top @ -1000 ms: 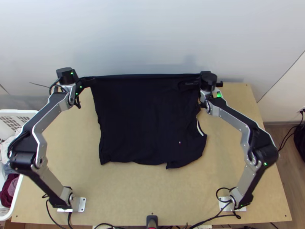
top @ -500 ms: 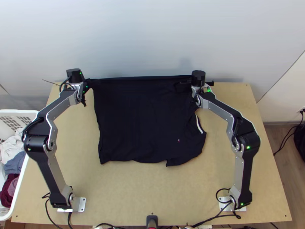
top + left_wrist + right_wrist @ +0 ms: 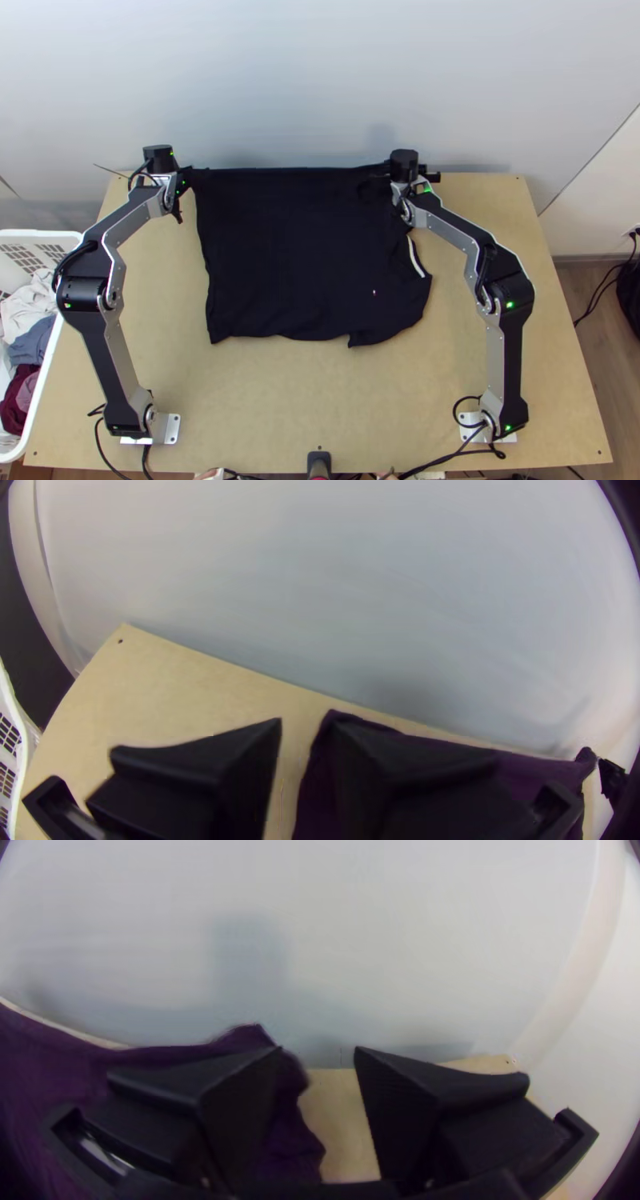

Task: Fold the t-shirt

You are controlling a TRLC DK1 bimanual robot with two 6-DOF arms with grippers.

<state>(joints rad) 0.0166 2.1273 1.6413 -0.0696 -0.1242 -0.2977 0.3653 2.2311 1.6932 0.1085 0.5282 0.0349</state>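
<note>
In the top view, the left arm (image 3: 112, 360) goes up from its base, bends at the elbow and leans inward, so that the left gripper (image 3: 189, 178) is at the far left corner of the dark t-shirt (image 3: 296, 248). The right arm (image 3: 500, 368) makes the similar bend from the other side, and the right gripper (image 3: 406, 170) is above the far right part of the shirt. The t-shirt lies spread on the table (image 3: 264, 400), its far edge almost straight near the table's far edge, and a white strip (image 3: 416, 258) shows at its right side. Beside the table on the left is a white basket (image 3: 40, 235), with white cloth (image 3: 26, 308), blue-grey cloth (image 3: 32, 344) and dark red cloth (image 3: 16, 404) inside. In the left wrist view, the two fingers stand apart, with bare table between them; one finger is in front of the shirt's corner, and I cannot tell if it touches. In the right wrist view, the fingers are also spread, with a bit of the shirt and bare table in the gap, and the shirt's raised corner just beside one finger.
</note>
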